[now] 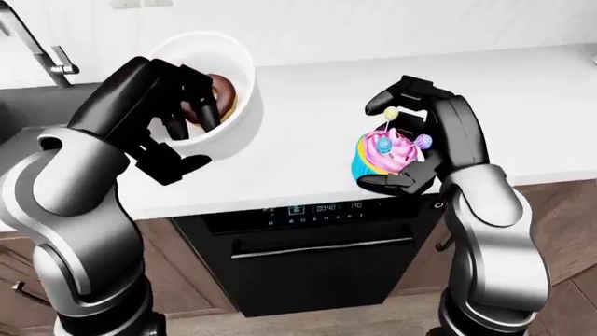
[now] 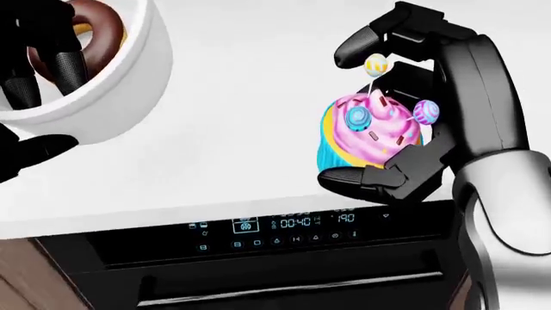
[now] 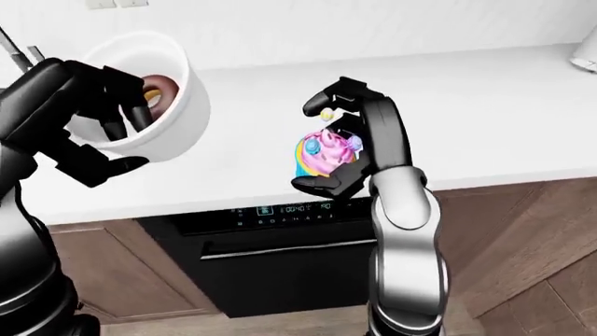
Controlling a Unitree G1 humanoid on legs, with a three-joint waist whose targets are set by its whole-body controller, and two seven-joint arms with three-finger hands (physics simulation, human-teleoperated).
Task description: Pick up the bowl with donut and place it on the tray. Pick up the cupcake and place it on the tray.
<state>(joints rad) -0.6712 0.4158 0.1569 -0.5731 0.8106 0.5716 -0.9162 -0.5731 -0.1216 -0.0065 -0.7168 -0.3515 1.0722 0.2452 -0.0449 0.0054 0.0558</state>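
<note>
Nearest the camera, a black oven (image 1: 313, 255) sits under the white counter (image 1: 523, 119), its control panel (image 2: 276, 226) lit along the upper edge and brown cabinets (image 1: 569, 231) on either side. Above the oven's panel, at the counter's near edge, the right hand (image 2: 379, 119) is clamped on the cupcake (image 2: 366, 135): one finger curls over the top beside a yellow lollipop topper, and the lower fingers (image 2: 366, 181) press under the blue wrapper. The cupcake carries pink frosting with blue and purple candy discs and is held clear of the counter, tilted toward the right of the head view. To the left of the oven, and raised above the counter, the left hand (image 1: 177, 119) grips the white bowl (image 1: 224, 91) by its rim, with fingers (image 2: 64, 68) reaching inside and the thumb (image 1: 177, 164) outside below. The bowl is tipped so that its opening faces the robot, and the chocolate donut (image 1: 219, 94) lies inside against the fingers. Beyond the bowl, at the upper left of the left-eye view, a faucet (image 1: 42, 49) stands over a grey sink (image 1: 37, 105). A white wall (image 1: 392, 28) closes the scene beyond the counter. The tray is out of view.
</note>
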